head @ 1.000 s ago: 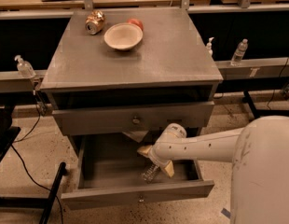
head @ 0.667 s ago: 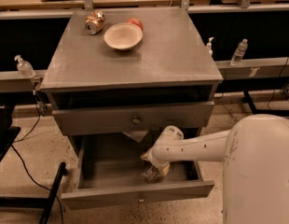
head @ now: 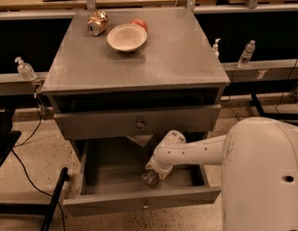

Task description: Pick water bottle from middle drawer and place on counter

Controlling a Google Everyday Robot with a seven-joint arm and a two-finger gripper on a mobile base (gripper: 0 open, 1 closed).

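The middle drawer (head: 110, 170) is pulled out at the bottom of the grey cabinet, with a tiny knob (head: 145, 206) on its front. The water bottle (head: 149, 178), small and clear, lies inside near the drawer's front wall. My gripper (head: 153, 173) is down inside the drawer, right at the bottle, at the end of my white arm (head: 197, 150), which reaches in from the right. The wrist hides most of the bottle. The counter (head: 163, 57) is the grey cabinet top above.
A beige bowl (head: 127, 36), a tipped can (head: 96, 24) and a red object (head: 139, 24) sit at the counter's back left. A closed drawer front with a ring knob (head: 140, 124) overhangs the open drawer. Pump dispensers (head: 25, 69) and a clear bottle (head: 246, 53) stand on side rails.
My arm has moved lower into the drawer. The gripper has come down onto the bottle, which has stayed near the drawer's front wall.
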